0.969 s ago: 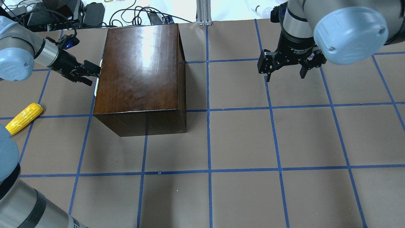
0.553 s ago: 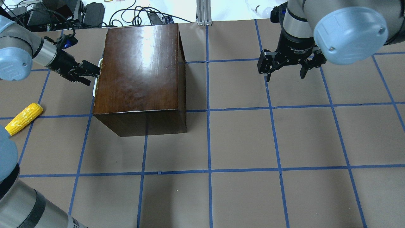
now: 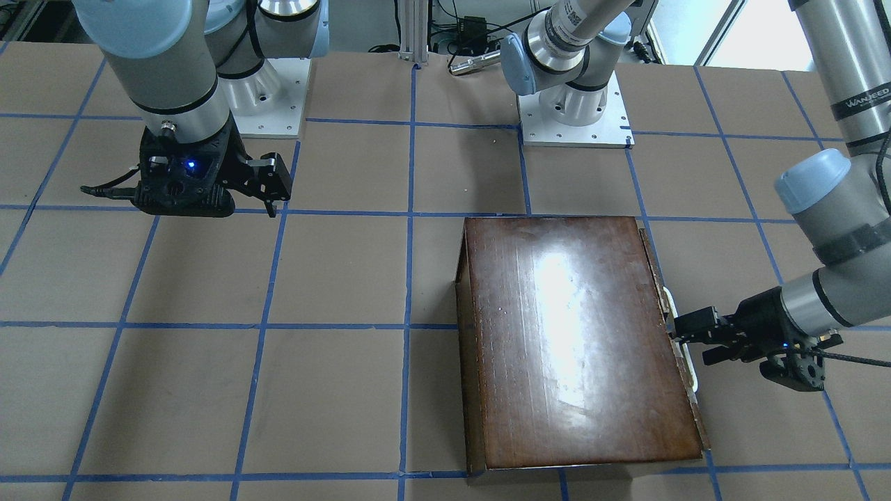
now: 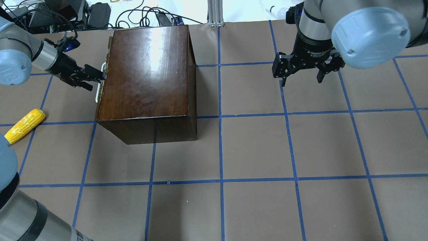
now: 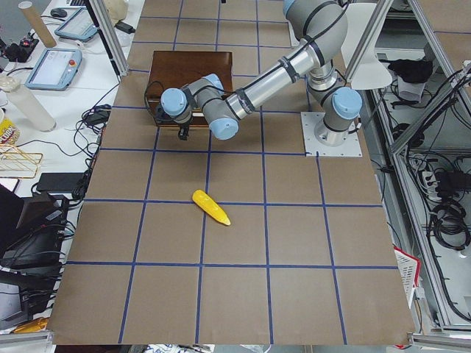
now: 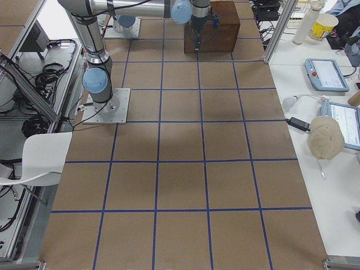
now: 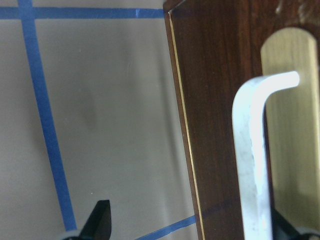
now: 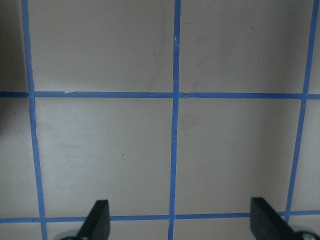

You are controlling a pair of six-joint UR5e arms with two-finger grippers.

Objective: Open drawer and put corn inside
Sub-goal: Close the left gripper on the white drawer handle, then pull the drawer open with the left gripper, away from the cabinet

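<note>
The dark-brown box (image 4: 147, 73) stands on the table's left half. Its drawer (image 4: 100, 100) faces left and sticks out a little, and its whitish handle (image 4: 97, 94) shows at the box's left edge. My left gripper (image 4: 97, 79) is open at that handle. In the left wrist view one finger (image 7: 100, 222) is out over the table, the other is low behind the handle (image 7: 250, 150). The corn (image 4: 25, 125) lies on the table left of the box, apart from it, and also shows in the exterior left view (image 5: 211, 207). My right gripper (image 4: 301, 82) hangs open and empty at the back right.
Cables and electronics (image 4: 83, 13) lie beyond the table's back edge. An aluminium post (image 4: 214, 13) stands behind the box. The robot bases (image 3: 571, 111) sit at the table's robot side. Brown paper with blue tape lines (image 4: 220, 150) covers the table.
My left gripper has moved a little to the left, and the drawer front and handle have come out leftward from the box. The corn and the right arm have not moved.
</note>
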